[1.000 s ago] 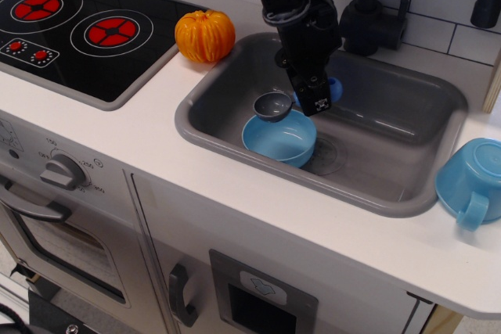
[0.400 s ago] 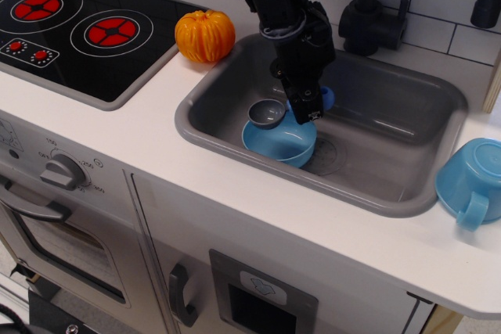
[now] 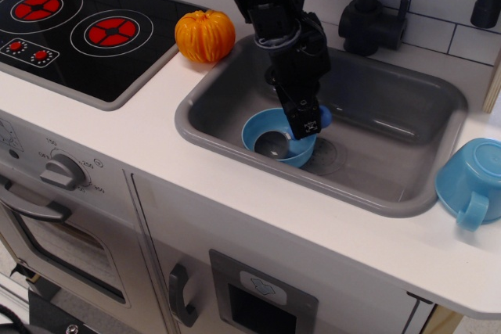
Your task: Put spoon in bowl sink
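Note:
The light blue bowl (image 3: pixel 258 125) stands on the floor of the grey sink (image 3: pixel 391 142), left of the drain. The spoon's dark grey scoop (image 3: pixel 274 145) lies low inside the bowl. The end of its light blue handle (image 3: pixel 324 117) pokes out beside the gripper's fingers. My black gripper (image 3: pixel 307 124) reaches down from above over the bowl's right rim and is shut on the spoon's handle. The arm hides the bowl's far right edge.
An orange toy pumpkin (image 3: pixel 205 35) sits on the white counter left of the sink. A light blue cup with a handle (image 3: pixel 473 181) lies on the counter at the right. A black faucet (image 3: pixel 376 13) stands behind the sink. A black stovetop (image 3: pixel 78 29) is at the far left.
The gripper has moved down and slightly left with the spoon. The scoop went from above the bowl's left rim down into the bowl.

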You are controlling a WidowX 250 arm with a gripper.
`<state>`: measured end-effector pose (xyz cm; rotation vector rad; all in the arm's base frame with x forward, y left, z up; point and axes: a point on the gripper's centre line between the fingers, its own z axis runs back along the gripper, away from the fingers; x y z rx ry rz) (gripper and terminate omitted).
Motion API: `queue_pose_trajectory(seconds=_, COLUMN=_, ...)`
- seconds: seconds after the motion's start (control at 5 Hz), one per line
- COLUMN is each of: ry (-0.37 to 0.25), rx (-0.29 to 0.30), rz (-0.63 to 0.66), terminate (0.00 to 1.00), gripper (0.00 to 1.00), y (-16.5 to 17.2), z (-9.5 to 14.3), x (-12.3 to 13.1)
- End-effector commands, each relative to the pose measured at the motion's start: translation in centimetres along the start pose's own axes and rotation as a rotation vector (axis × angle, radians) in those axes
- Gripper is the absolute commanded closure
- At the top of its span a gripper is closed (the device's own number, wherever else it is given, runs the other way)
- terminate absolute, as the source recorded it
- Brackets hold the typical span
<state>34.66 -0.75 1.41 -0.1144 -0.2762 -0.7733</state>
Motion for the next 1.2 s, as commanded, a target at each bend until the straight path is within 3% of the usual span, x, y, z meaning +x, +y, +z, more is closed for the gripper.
queue_pose_trajectory(seconds=0.0, ry=-0.053, rx=0.051, rz=0.026, terminate=0.00, gripper=0.00, y=0.6, z=2.4, x=0.5)
queue_pose_trajectory(seconds=0.4, ry=-0.059, rx=0.118, rz=0.171, terminate=0.00, gripper=0.00, y=1.0, z=5.4, x=2.3)
queue_pose_trajectory(seconds=0.6, ry=0.030, rx=0.216, rz=0.269, terminate=0.00, gripper=0.00, y=0.7, z=5.8, x=3.3)
queue_pose_trajectory(seconds=0.8, ry=0.030, rx=0.216, rz=0.269, terminate=0.00, gripper=0.00, y=0.7, z=5.8, x=3.3)
queue_pose_trajectory(seconds=1.0, ry=0.030, rx=0.216, rz=0.269, terminate=1.00, gripper=0.00, y=0.7, z=5.8, x=3.3)
